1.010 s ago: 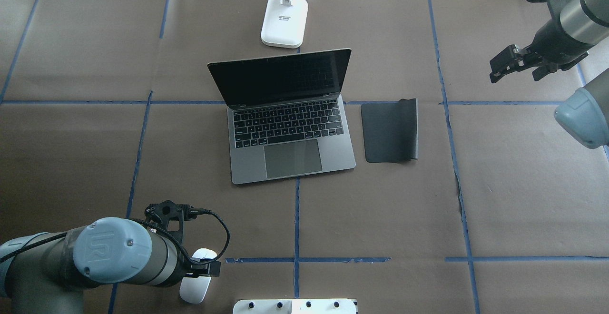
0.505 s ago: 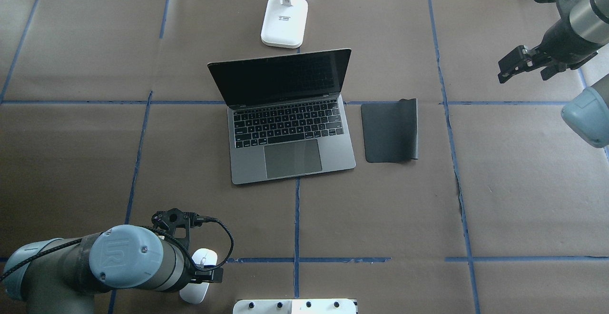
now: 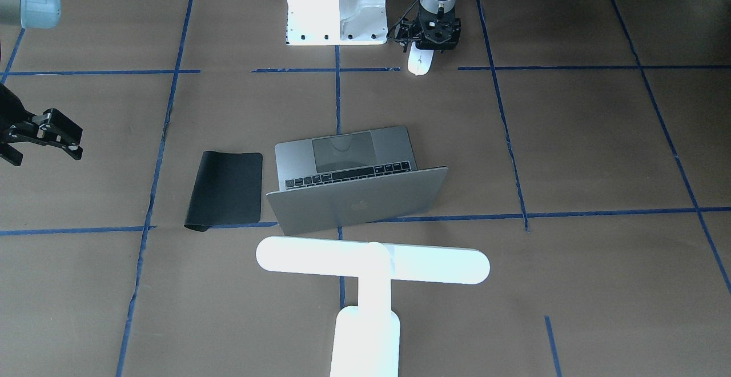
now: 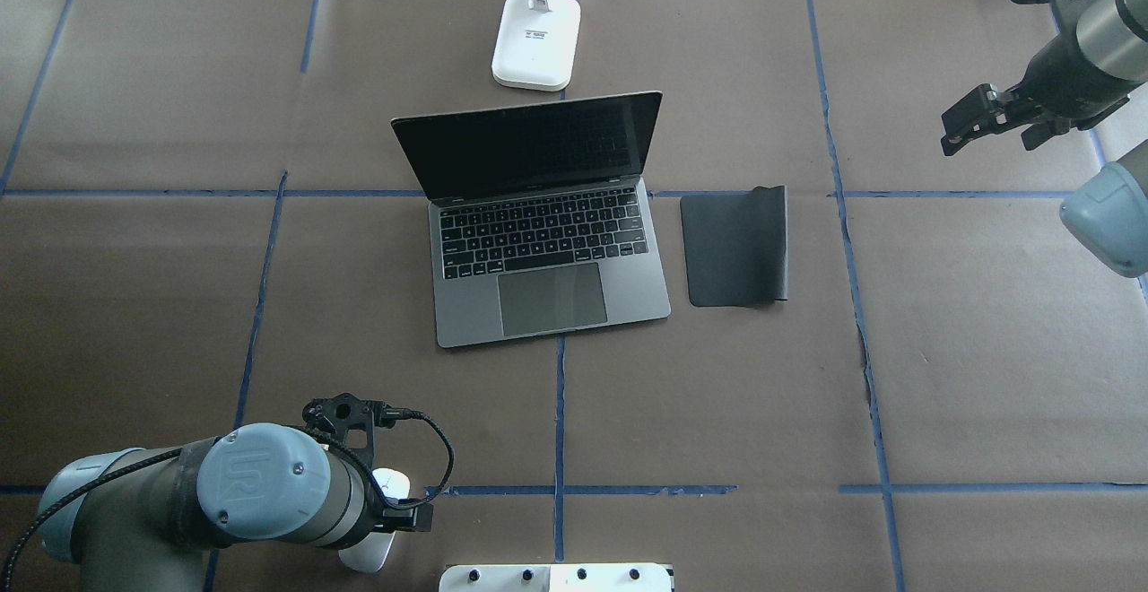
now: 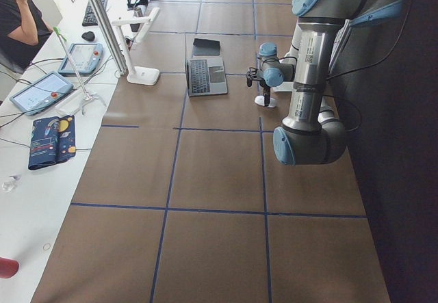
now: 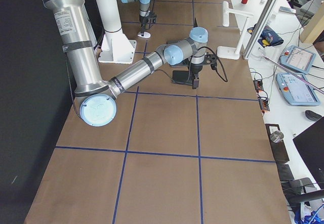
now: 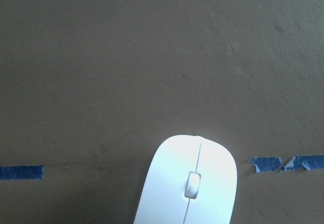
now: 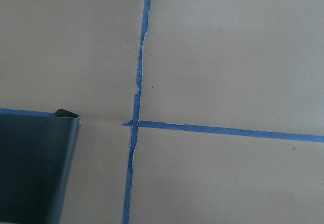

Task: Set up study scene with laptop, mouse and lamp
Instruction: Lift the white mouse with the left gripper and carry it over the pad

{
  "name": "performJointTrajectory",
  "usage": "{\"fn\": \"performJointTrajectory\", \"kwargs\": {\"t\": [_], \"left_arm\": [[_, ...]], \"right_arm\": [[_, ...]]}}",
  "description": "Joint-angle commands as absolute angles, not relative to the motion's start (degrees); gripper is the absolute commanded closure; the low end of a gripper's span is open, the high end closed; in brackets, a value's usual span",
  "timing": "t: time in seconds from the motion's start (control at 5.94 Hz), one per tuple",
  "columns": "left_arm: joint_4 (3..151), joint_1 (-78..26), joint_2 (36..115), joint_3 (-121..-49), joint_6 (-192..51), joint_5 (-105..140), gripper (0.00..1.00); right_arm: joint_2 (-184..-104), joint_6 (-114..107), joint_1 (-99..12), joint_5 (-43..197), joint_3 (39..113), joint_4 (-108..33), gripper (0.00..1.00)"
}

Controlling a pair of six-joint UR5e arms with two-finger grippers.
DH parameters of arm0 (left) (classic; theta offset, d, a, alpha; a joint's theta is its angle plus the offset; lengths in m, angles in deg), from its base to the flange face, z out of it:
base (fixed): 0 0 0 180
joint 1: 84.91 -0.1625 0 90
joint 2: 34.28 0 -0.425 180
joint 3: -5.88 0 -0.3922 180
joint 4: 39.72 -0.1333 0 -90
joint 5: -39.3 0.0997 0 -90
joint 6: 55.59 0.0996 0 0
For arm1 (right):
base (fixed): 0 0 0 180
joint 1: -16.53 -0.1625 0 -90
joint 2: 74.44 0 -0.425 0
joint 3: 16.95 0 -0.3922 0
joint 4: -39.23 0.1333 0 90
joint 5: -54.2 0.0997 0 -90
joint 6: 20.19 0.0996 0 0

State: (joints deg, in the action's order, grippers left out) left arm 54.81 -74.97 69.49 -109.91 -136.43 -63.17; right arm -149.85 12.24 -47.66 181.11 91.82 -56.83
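Because the next move turns on where the mouse (image 3: 418,63) lies from the left claw (image 3: 432,45), that relation is recorded first. The mouse sits directly under that claw, at the near edge of the table (image 4: 987,350), just beside the white robot base (image 3: 337,5). Its long axis runs away from the robot, roughly toward the laptop (image 4: 547,251), and its nose pokes out from under the claw across a blue tape line (image 4: 583,490). The wrist view shows only the front of the mouse and none of the claw. The left claw is open and has not closed on the mouse.

The left arm is much the nearer. The right claw (image 4: 952,130) hangs well apart over the table's far right, jaws parted and holding nothing.

The laptop stands open at mid-table, the lamp (image 3: 371,265) behind it. A black mouse pad (image 4: 735,247) lies just to its right, one edge curled.

The table is covered in flat brown paper. In my judgement the mouse belongs on the pad, which means a long diagonal carry past the laptop's front corner.
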Motion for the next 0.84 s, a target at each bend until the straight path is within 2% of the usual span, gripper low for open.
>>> {"fn": "performJointTrajectory", "kwargs": {"t": [0.0,0.17,0.34,0.5,0.67], "left_arm": [[54.93,-74.97,69.69,-108.99,-136.44,-63.18,0.00],[54.93,-74.97,69.69,-108.82,-136.44,-63.18,0.21],[54.93,-74.97,69.78,-109.51,-136.27,-63.36,0.64],[54.85,-74.97,69.69,-109.69,-136.27,-63.44,0.84],[54.76,-74.97,69.69,-109.69,-136.36,-63.45,0.94]], "right_arm": [[-149.85,12.24,-47.72,181.02,91.78,-56.83,0.00],[-149.85,12.24,-47.72,181.02,91.77,-56.83,0.00],[-149.51,12.24,-47.63,181.11,91.77,-56.83,0.00],[-149.59,12.24,-47.63,181.11,91.77,-56.83,0.00],[-149.59,12.24,-47.63,181.11,91.77,-56.83,0.00]]}}
